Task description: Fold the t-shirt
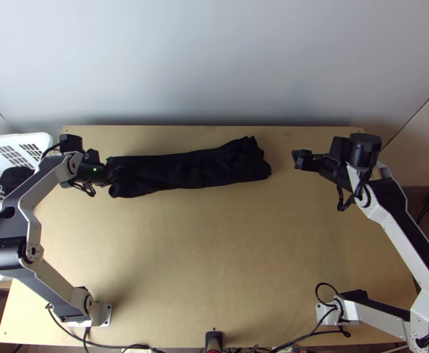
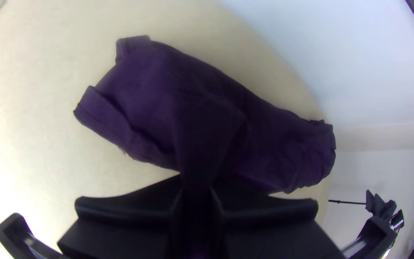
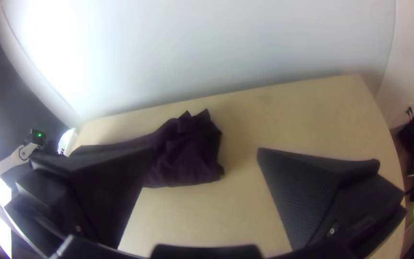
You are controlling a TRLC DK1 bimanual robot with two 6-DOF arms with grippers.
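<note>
The black t-shirt [image 1: 191, 169] lies as a long, narrow, folded strip across the back left and middle of the table, bunched at both ends. At its left end is my left gripper [image 1: 107, 176]. In the left wrist view a ridge of the t-shirt [image 2: 202, 120] runs up between the fingers of the left gripper [image 2: 196, 192], which is shut on it. My right gripper [image 1: 300, 159] stands apart from the cloth, to the right of its right end. In the right wrist view the right gripper [image 3: 204, 153] is open, the t-shirt [image 3: 183, 158] lying beyond it.
A white slatted basket [image 1: 14, 141] with dark cloth inside stands at the left table edge, beside the left arm. A pale wall [image 1: 214, 59] rises behind the table. Cables [image 1: 308, 336] run along the near edge. Bare wood [image 1: 214, 253] spreads in front of the shirt.
</note>
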